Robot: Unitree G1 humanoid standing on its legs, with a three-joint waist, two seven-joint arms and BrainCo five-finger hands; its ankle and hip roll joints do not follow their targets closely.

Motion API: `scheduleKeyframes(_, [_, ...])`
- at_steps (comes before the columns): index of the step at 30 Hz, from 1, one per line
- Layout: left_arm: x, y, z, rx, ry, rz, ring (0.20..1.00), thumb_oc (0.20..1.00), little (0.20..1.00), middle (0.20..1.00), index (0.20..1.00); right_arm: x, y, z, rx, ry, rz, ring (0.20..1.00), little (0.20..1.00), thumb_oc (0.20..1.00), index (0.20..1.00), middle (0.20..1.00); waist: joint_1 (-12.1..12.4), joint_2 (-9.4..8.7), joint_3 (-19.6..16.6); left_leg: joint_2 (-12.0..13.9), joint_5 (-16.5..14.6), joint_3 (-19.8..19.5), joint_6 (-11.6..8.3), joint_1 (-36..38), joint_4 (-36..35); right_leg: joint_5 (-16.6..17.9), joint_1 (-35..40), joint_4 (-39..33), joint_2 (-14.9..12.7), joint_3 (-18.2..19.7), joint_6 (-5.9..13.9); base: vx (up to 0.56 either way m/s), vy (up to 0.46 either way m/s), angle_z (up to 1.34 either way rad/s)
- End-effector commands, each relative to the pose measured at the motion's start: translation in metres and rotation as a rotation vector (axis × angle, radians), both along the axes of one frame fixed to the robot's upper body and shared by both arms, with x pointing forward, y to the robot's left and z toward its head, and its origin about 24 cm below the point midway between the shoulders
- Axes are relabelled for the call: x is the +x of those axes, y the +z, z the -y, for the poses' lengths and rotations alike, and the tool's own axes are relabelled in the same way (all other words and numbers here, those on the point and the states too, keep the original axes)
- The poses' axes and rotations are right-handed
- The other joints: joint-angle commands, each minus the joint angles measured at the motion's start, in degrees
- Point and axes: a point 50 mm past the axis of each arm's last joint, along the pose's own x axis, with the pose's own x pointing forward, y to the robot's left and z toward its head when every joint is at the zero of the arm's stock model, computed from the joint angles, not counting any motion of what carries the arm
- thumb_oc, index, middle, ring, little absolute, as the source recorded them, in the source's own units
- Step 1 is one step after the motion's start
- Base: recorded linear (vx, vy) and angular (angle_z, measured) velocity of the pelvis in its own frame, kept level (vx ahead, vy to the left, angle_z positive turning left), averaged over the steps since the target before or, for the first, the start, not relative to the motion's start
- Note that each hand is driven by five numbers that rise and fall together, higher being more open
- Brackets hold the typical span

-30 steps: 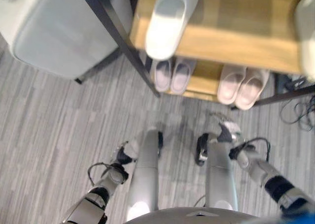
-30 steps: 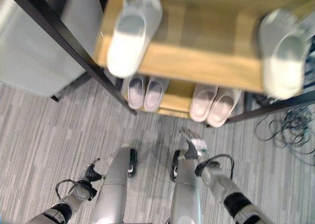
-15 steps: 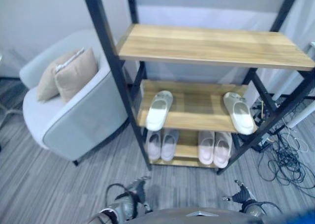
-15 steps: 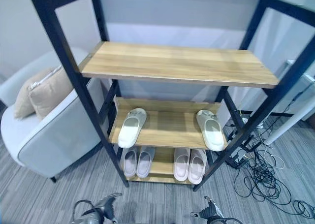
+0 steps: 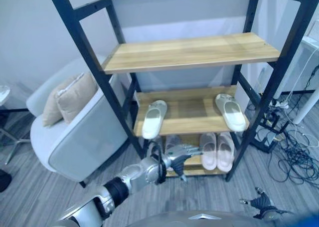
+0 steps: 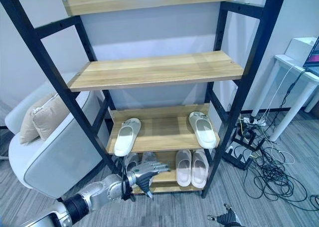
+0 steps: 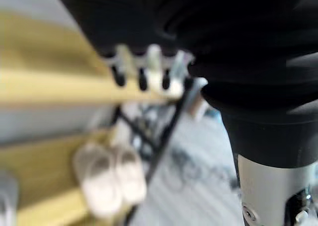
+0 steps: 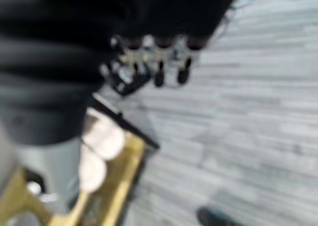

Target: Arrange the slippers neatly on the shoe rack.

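Note:
The shoe rack [image 5: 189, 52] has a black frame and wooden shelves. On its lower middle shelf one pale slipper [image 5: 153, 118] lies at the left end and another [image 5: 231, 112] at the right end, far apart. The bottom shelf holds a pale pair [image 5: 217, 149] on the right and a second pair [image 5: 172, 141] on the left, partly hidden behind my left hand [image 5: 180, 153]. That hand is raised before the bottom shelf, open with fingers [image 7: 144, 67] spread and holding nothing. My right hand [image 5: 261, 203] is held in front of my body at the right, open and empty.
A grey armchair [image 5: 75, 142] with beige cushions [image 5: 70, 95] stands against the rack's left side. Loose cables [image 5: 299, 154] lie on the carpet to the right of the rack, beside a white table [image 6: 301, 55].
The camera has tilted up from the floor to the whole rack. My left hand has risen from beside my leg to in front of the bottom shelf.

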Motion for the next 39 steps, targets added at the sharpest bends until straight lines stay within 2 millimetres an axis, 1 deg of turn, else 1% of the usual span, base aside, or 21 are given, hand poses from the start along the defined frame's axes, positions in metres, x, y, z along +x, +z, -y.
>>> scheduleKeyframes(1, [0.031, 0.048, 0.012, -0.192, 0.010, 0.149, 1.000, 1.000, 1.000, 1.000, 1.000, 0.026, 0.006, -0.007, 0.016, 0.012, 0.089, 1.000, 1.000, 1.000, 1.000, 1.000, 0.28, -0.25, 5.01, -3.23, -4.65, -1.76, 1.60, 1.24, 0.81, -2.46, -1.17, 2.39, -3.42, 0.22, 2.68, 0.04, -0.043, -0.01])
scheduleKeyframes(4, [0.039, 0.057, 0.012, -0.215, 0.037, 0.202, 1.000, 1.000, 1.000, 1.000, 1.000, 0.025, 0.006, -0.007, 0.013, 0.014, 0.091, 1.000, 1.000, 1.000, 1.000, 1.000, -0.11, 0.26, 5.15, -3.14, -4.73, -1.62, 1.44, 1.04, 0.81, -2.69, -1.08, 2.18, -3.36, 0.16, 2.74, 0.00, -0.024, 0.00])
scheduleKeyframes(6, [0.057, 0.065, 0.012, -0.211, 0.098, 0.287, 1.000, 1.000, 1.000, 1.000, 1.000, 0.027, 0.007, -0.009, 0.012, 0.021, 0.104, 1.000, 1.000, 1.000, 1.000, 1.000, -1.00, 0.92, 5.65, -3.27, -4.23, -1.63, 1.22, -0.15, 0.81, -2.55, -2.06, 2.37, -3.42, 0.23, 2.68, 0.00, 0.000, 0.00])
scheduleKeyframes(7, [0.057, 0.065, 0.012, -0.211, 0.098, 0.287, 1.000, 1.000, 1.000, 1.000, 1.000, 0.027, 0.007, -0.008, 0.012, 0.021, 0.104, 1.000, 1.000, 1.000, 1.000, 1.000, -1.00, 0.94, 5.63, -3.26, -4.23, -1.64, 1.22, -0.19, 0.81, -2.56, -2.09, 2.39, -3.42, 0.22, 2.68, 0.00, 0.000, 0.00])
scheduleKeyframes(8, [0.075, 0.080, 0.010, -0.235, 0.166, 0.374, 1.000, 1.000, 1.000, 1.000, 1.000, 0.025, 0.007, -0.006, 0.002, 0.010, 0.100, 1.000, 1.000, 1.000, 1.000, 1.000, -1.66, 1.62, 6.01, -3.37, -3.82, -1.60, 1.02, -1.31, 0.81, -2.47, -3.22, 2.56, -3.45, 0.25, 2.54, 0.00, 0.000, 0.00])
scheduleKeyframes(10, [0.075, 0.080, 0.010, -0.235, 0.166, 0.374, 1.000, 1.000, 1.000, 1.000, 1.000, 0.025, 0.007, -0.006, 0.001, 0.010, 0.100, 1.000, 1.000, 1.000, 1.000, 1.000, -1.68, 1.67, 5.94, -3.36, -3.80, -1.61, 1.01, -1.44, 0.81, -2.48, -3.37, 2.64, -3.44, 0.25, 2.53, 0.00, 0.000, 0.00])
scheduleKeyframes(12, [0.090, 0.097, 0.007, -0.271, 0.227, 0.448, 1.000, 1.000, 1.000, 1.000, 1.000, 0.016, 0.003, -0.004, 0.015, -0.038, 0.074, 1.000, 1.000, 1.000, 1.000, 1.000, -2.13, 1.81, 5.76, -3.16, -3.52, -1.39, 0.85, -1.85, 0.81, -2.41, -3.65, 2.55, -3.14, 0.23, 2.36, 0.06, -0.055, -0.01])
scheduleKeyframes(16, [0.105, 0.115, 0.001, -0.282, 0.282, 0.540, 1.000, 1.000, 1.000, 1.000, 1.000, 0.008, 0.001, -0.003, 0.010, -0.056, 0.052, 1.000, 1.000, 1.000, 1.000, 1.000, -2.71, 1.41, 5.93, -2.71, -3.32, -1.20, 0.57, -2.08, 0.81, -2.47, -3.75, 2.39, -2.70, 0.33, 2.18, 0.05, -0.050, -0.01])
scheduleKeyframes(17, [0.114, 0.124, -0.005, -0.281, 0.319, 0.580, 1.000, 1.000, 1.000, 1.000, 1.000, 0.007, 0.001, -0.001, 0.001, -0.059, 0.044, 1.000, 1.000, 1.000, 1.000, 1.000, -2.87, 1.18, 6.17, -2.57, -3.16, -1.14, 0.49, -2.50, 0.81, -2.37, -4.21, 2.32, -2.49, 0.36, 2.16, 0.02, -0.042, -0.02])
scheduleKeyframes(20, [0.118, 0.129, -0.009, -0.284, 0.339, 0.603, 1.000, 1.000, 1.000, 1.000, 1.000, 0.006, 0.001, -0.001, 0.001, -0.056, 0.039, 1.000, 1.000, 1.000, 1.000, 1.000, -2.95, 1.07, 6.17, -2.51, -3.05, -1.19, 0.44, -2.91, 0.81, -2.29, -4.61, 2.30, -2.40, 0.29, 2.16, 0.03, -0.031, -0.07])
scheduleKeyframes(22, [0.126, 0.140, -0.021, -0.276, 0.388, 0.659, 1.000, 1.000, 1.000, 1.000, 1.000, 0.002, 0.000, 0.000, -0.005, -0.054, 0.023, 1.000, 1.000, 1.000, 1.000, 1.000, -3.00, 0.71, 6.05, -2.24, -3.43, -1.01, 0.25, -3.36, 0.81, -2.45, -4.88, 1.85, -2.13, 0.31, 2.23, 0.05, -0.031, -0.13])
scheduleKeyframes(23, [0.126, 0.140, -0.022, -0.276, 0.388, 0.660, 1.000, 1.000, 1.000, 1.000, 1.000, 0.002, 0.000, 0.000, -0.005, -0.054, 0.023, 1.000, 1.000, 1.000, 1.000, 1.000, -3.00, 0.71, 6.00, -2.24, -3.43, -1.00, 0.24, -3.44, 0.81, -2.43, -4.96, 1.83, -2.12, 0.32, 2.22, 0.02, -0.029, -0.15])
scheduleKeyframes(24, [0.136, 0.149, -0.036, -0.238, 0.437, 0.714, 1.000, 1.000, 1.000, 1.000, 1.000, 0.005, 0.001, 0.003, -0.015, -0.055, 0.030, 1.000, 1.000, 1.000, 1.000, 1.000, -3.01, 0.37, 6.08, -2.01, -3.32, -0.89, 0.12, -4.08, 0.81, -2.18, -5.53, 1.47, -1.79, 0.50, 2.20, 0.01, -0.019, -0.11])
scheduleKeyframes(25, [0.136, 0.149, -0.036, -0.238, 0.437, 0.715, 1.000, 1.000, 1.000, 1.000, 1.000, 0.005, 0.001, 0.003, -0.015, -0.055, 0.031, 1.000, 1.000, 1.000, 1.000, 1.000, -3.02, 0.37, 6.08, -2.01, -3.31, -0.87, 0.12, -4.15, 0.81, -2.17, -5.61, 1.48, -1.78, 0.51, 2.19, 0.00, -0.015, -0.07])
scheduleKeyframes(27, [0.145, 0.153, -0.047, -0.218, 0.500, 0.734, 1.000, 1.000, 1.000, 1.000, 1.000, 0.012, 0.004, 0.006, -0.021, -0.075, 0.058, 1.000, 1.000, 1.000, 1.000, 1.000, -3.22, 0.10, 6.63, -1.86, -2.84, -0.79, 0.04, -5.48, 0.81, -1.87, -6.96, 1.60, -1.63, 0.68, 2.23, -0.05, 0.005, -0.02])
scheduleKeyframes(28, [0.148, 0.152, -0.053, -0.209, 0.529, 0.731, 1.000, 1.000, 1.000, 1.000, 1.000, 0.009, 0.004, 0.006, -0.016, -0.093, 0.056, 1.000, 1.000, 1.000, 1.000, 1.000, -3.34, -0.05, 6.52, -1.83, -2.76, -0.80, 0.04, -5.96, 0.81, -1.76, -7.43, 1.56, -1.52, 0.75, 2.21, -0.04, -0.001, -0.04])
scheduleKeyframes(29, [0.148, 0.152, -0.053, -0.209, 0.529, 0.731, 1.000, 1.000, 1.000, 1.000, 1.000, 0.009, 0.004, 0.006, -0.016, -0.093, 0.056, 1.000, 1.000, 1.000, 1.000, 1.000, -3.34, -0.04, 6.48, -1.83, -2.76, -0.80, 0.04, -6.00, 0.81, -1.76, -7.48, 1.57, -1.52, 0.75, 2.21, 0.00, -0.011, -0.04])
scheduleKeyframes(30, [0.154, 0.148, -0.069, -0.169, 0.600, 0.725, 1.000, 1.000, 1.000, 1.000, 1.000, 0.006, 0.002, 0.004, 0.007, -0.106, 0.058, 1.000, 1.000, 1.000, 1.000, 1.000, -3.61, -0.43, 6.41, -1.55, -2.57, -0.55, -0.05, -6.59, 0.81, -1.64, -8.18, 1.60, -1.27, 0.88, 2.19, 0.00, -0.011, -0.05])
scheduleKeyframes(33, [0.163, 0.152, -0.086, -0.105, 0.660, 0.748, 1.000, 1.000, 1.000, 1.000, 1.000, 0.012, 0.003, -0.001, 0.031, -0.077, 0.080, 1.000, 1.000, 1.000, 1.000, 1.000, -3.89, -1.01, 6.37, -1.28, -2.30, -0.26, -0.16, -7.61, 0.81, -1.55, -9.60, 1.96, -0.88, 1.11, 2.08, -0.01, -0.017, -0.10])
scheduleKeyframes(37, [0.170, 0.164, -0.102, -0.046, 0.696, 0.795, 1.000, 1.000, 1.000, 1.000, 1.000, 0.015, 0.003, -0.005, 0.051, -0.069, 0.097, 1.000, 1.000, 1.000, 1.000, 1.000, -3.93, -1.64, 6.52, -0.91, -1.82, -0.11, -0.30, -9.16, 0.81, -1.63, -11.60, 2.67, -0.44, 1.41, 1.86, -0.01, -0.022, -0.09])
scheduleKeyframes(39, [0.171, 0.166, -0.105, -0.035, 0.702, 0.801, 1.000, 1.000, 1.000, 1.000, 1.000, 0.016, 0.003, -0.005, 0.054, -0.069, 0.099, 1.000, 1.000, 1.000, 1.000, 1.000, -3.92, -1.74, 6.55, -0.79, -1.72, -0.10, -0.31, -9.45, 0.81, -1.65, -11.85, 2.79, -0.38, 1.42, 1.84, -0.01, -0.018, -0.05])
